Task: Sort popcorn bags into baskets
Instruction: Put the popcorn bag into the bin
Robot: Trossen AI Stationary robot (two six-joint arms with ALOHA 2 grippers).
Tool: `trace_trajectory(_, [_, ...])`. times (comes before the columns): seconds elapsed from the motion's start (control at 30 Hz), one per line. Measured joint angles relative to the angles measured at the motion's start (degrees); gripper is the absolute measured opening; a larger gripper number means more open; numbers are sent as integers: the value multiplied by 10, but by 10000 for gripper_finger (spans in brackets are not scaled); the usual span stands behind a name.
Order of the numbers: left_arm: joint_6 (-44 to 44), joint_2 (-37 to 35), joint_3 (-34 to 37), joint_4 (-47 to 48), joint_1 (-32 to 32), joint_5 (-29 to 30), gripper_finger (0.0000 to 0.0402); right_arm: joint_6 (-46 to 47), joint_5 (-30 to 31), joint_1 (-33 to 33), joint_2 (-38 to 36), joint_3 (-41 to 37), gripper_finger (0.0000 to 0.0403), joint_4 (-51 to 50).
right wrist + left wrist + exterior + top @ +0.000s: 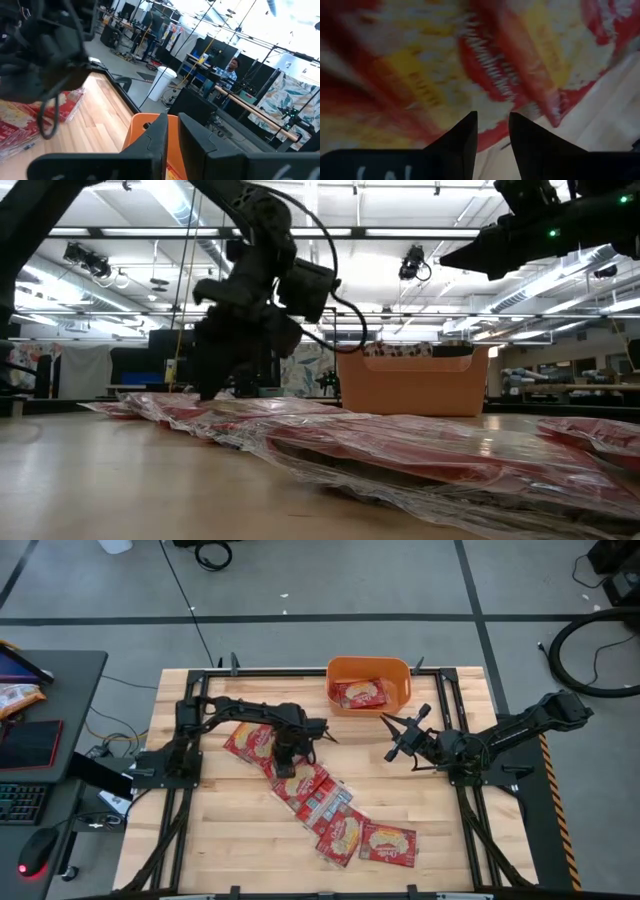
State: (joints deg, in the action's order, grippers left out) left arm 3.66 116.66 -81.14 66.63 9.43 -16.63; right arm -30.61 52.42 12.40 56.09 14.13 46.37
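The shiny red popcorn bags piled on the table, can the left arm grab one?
Probably yes. The left gripper hangs right above the flat red foil popcorn bags, fingers slightly apart, nothing between them.

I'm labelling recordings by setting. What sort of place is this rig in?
Probably an open robotics lab or workshop: bare ceiling trusses with strip lights, rows of workbenches where a person sits, and a desk with keyboard beside the table.
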Motion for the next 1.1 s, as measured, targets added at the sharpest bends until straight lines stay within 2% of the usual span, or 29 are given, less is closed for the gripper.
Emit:
trace_trajectory(0.17, [0, -62, 49, -50, 0, -9, 130, 0, 0, 0, 0, 0, 48, -2])
trace_trajectory(0.27, [-11, -117, 95, -126, 0, -5, 130, 0, 0, 0, 0, 0, 48, -1])
trace_trajectory(0.4, [-92, -170, 178, -250, -5, 5, 131, 0, -8, -1, 0, 0, 48, 2])
trace_trajectory(0.53, [-193, -186, 235, -349, -10, 8, 132, 0, -33, -2, 0, 0, 48, 3])
trace_trajectory(0.67, [-236, -185, 255, -389, -16, -11, 151, 0, -42, -2, 0, 0, 48, 9])
trace_trajectory(0.87, [-256, -185, 257, -391, -17, -12, 194, 0, -42, -2, 0, 0, 48, 9])
trace_trajectory(1.1, [-271, -185, 257, -403, -27, -16, 193, 0, -42, -2, 0, 0, 48, 9])
